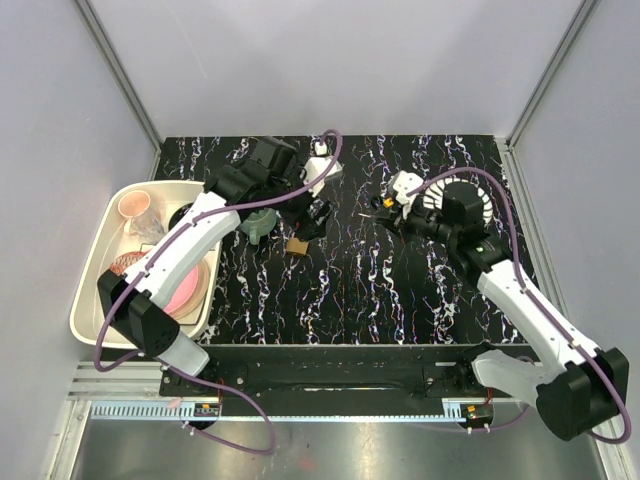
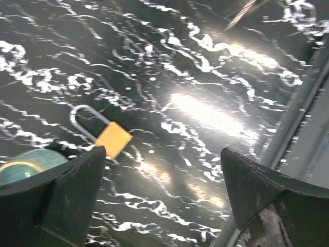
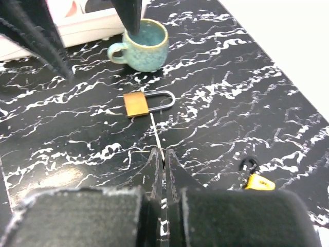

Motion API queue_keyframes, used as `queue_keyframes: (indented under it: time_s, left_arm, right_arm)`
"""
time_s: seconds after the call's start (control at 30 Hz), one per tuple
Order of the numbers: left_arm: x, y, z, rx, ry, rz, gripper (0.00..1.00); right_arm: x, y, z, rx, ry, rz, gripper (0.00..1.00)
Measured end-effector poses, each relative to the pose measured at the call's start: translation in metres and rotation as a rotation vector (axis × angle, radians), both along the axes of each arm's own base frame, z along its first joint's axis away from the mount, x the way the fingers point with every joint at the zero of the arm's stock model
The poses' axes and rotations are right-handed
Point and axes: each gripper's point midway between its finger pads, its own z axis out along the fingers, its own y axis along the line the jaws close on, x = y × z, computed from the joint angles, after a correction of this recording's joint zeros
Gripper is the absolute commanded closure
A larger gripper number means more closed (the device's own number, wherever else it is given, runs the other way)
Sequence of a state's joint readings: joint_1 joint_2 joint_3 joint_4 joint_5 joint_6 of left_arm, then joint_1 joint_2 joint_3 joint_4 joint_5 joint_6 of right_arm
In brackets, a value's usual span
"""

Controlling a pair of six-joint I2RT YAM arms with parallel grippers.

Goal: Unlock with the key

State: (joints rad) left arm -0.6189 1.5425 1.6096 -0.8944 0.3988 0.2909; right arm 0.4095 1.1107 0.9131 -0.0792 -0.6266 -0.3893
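Note:
A brass padlock (image 1: 296,244) with a silver shackle lies flat on the black marbled table (image 1: 360,290). It also shows in the left wrist view (image 2: 113,139) and the right wrist view (image 3: 136,104). My right gripper (image 1: 384,207) (image 3: 163,154) is shut on the key (image 3: 156,133), whose thin blade sticks out toward the padlock and stops short of it. A yellow padlock with a black shackle lies to the right. My left gripper (image 1: 317,215) (image 2: 163,154) is open and empty, hovering just right of the padlock.
A teal mug (image 1: 262,222) (image 3: 144,46) stands just left of the padlock, close to the left gripper. A cream bin (image 1: 92,270) with pink plates and a cup sits at the left edge. Grey walls enclose the table.

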Motion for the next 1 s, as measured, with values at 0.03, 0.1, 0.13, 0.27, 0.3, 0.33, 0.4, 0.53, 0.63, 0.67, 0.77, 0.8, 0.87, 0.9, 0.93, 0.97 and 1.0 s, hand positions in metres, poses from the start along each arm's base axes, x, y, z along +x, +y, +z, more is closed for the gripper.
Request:
queue_keyframes:
  time_s: [0.03, 0.1, 0.13, 0.27, 0.3, 0.33, 0.4, 0.53, 0.63, 0.67, 0.77, 0.8, 0.87, 0.9, 0.93, 0.97, 1.0]
  left_arm:
    - [0.008, 0.005, -0.001, 0.011, -0.019, 0.010, 0.01]
    - [0.026, 0.015, -0.008, 0.038, -0.052, 0.027, 0.01]
    - [0.036, 0.019, -0.013, 0.056, -0.063, 0.032, 0.01]
    - [0.076, 0.027, -0.045, 0.132, -0.065, 0.036, 0.01]
    - [0.086, 0.027, -0.054, 0.153, -0.064, 0.031, 0.01]
    - [0.094, 0.026, -0.064, 0.173, -0.061, 0.022, 0.01]
    - [0.106, 0.024, -0.080, 0.206, -0.056, 0.003, 0.01]
    - [0.129, 0.020, -0.106, 0.281, -0.072, -0.039, 0.01]
    - [0.145, 0.021, -0.123, 0.337, -0.097, -0.068, 0.01]
    - [0.148, 0.021, -0.127, 0.354, -0.105, -0.079, 0.01]
    - [0.157, 0.026, -0.139, 0.411, -0.131, -0.115, 0.03]
    - [0.159, 0.028, -0.143, 0.428, -0.139, -0.125, 0.05]
    - [0.163, 0.032, -0.151, 0.459, -0.149, -0.147, 0.09]
    - [0.165, 0.033, -0.154, 0.473, -0.155, -0.157, 0.14]
    - [0.166, 0.034, -0.158, 0.484, -0.160, -0.170, 0.17]
    - [0.168, 0.035, -0.161, 0.494, -0.164, -0.183, 0.19]
    - [0.168, 0.036, -0.165, 0.503, -0.165, -0.196, 0.22]
  right_arm:
    - [0.001, -0.006, 0.003, -0.005, -0.015, -0.025, 1.00]
    - [0.000, -0.017, 0.007, -0.021, -0.037, -0.061, 1.00]
    - [0.000, -0.021, 0.007, -0.030, -0.045, -0.074, 1.00]
    - [-0.004, -0.038, -0.001, -0.064, -0.048, -0.109, 1.00]
    - [-0.004, -0.041, -0.004, -0.072, -0.041, -0.114, 1.00]
    - [-0.006, -0.044, -0.008, -0.080, -0.031, -0.118, 1.00]
    - [-0.007, -0.047, -0.014, -0.091, -0.013, -0.125, 1.00]
    - [-0.007, -0.053, -0.017, -0.098, 0.003, -0.141, 1.00]
    - [-0.008, -0.058, -0.016, -0.100, 0.001, -0.159, 1.00]
    - [-0.008, -0.059, -0.016, -0.100, -0.002, -0.164, 1.00]
    - [-0.008, -0.062, -0.018, -0.101, -0.001, -0.171, 1.00]
    - [-0.008, -0.063, -0.019, -0.103, 0.003, -0.174, 1.00]
    - [-0.008, -0.064, -0.022, -0.105, 0.010, -0.177, 1.00]
    - [-0.008, -0.064, -0.023, -0.106, 0.013, -0.179, 1.00]
    - [-0.008, -0.065, -0.023, -0.106, 0.013, -0.181, 1.00]
    - [-0.008, -0.065, -0.023, -0.106, 0.013, -0.182, 1.00]
    - [-0.008, -0.065, -0.023, -0.106, 0.013, -0.183, 1.00]
